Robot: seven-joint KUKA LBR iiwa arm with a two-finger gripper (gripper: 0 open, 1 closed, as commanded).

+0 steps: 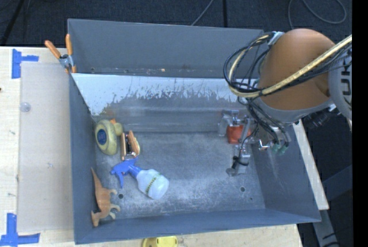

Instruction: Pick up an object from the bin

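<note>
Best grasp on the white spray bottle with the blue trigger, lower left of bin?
Probably the white body, from straight above, closing across its width. The spray bottle lies on its side, so the rounded body offers two opposing flanks. The blue trigger head is irregular and sits near the toy dinosaur.

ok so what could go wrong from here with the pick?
1. The pincer is at a red-orange object at the right of the bin, far from the things at the left. Closing here may grab that object.
2. It is near the right wall, and the arm's cable loops sit by the rim, so a scrape or snag is possible.
3. The blue-and-white spray bottle, brush and tan toy dinosaur lie close together. A grasp there may knock a neighbour.
</note>
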